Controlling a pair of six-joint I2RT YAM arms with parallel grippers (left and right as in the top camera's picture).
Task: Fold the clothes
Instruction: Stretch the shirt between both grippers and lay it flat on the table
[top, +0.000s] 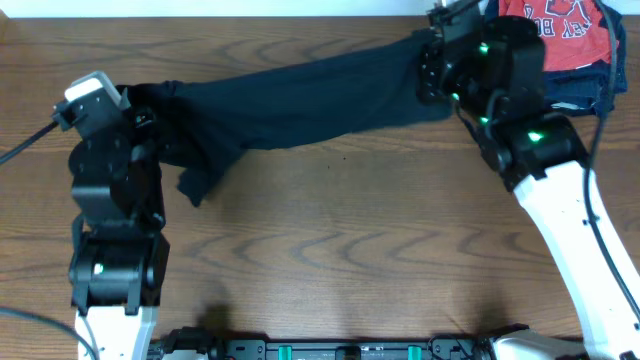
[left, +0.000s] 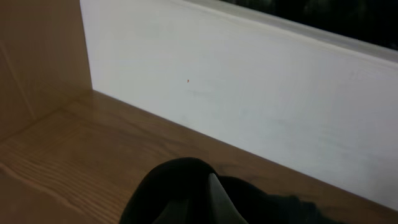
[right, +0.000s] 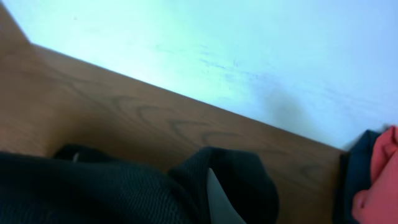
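The black T-shirt (top: 290, 105) is stretched in a band across the far part of the table between my two grippers. My left gripper (top: 140, 115) is shut on its left end; a loose bunch hangs down to the table just right of it. In the left wrist view black cloth (left: 180, 186) wraps around the finger (left: 219, 202). My right gripper (top: 432, 62) is shut on the shirt's right end. In the right wrist view the cloth (right: 93, 190) is bunched around the finger (right: 217, 199). Logo and label are hidden.
A red shirt with white lettering (top: 560, 30) lies on dark navy folded garments (top: 575, 85) at the far right corner, just behind my right arm; they also show in the right wrist view (right: 373, 180). A white wall (left: 249, 87) runs along the table's far edge.
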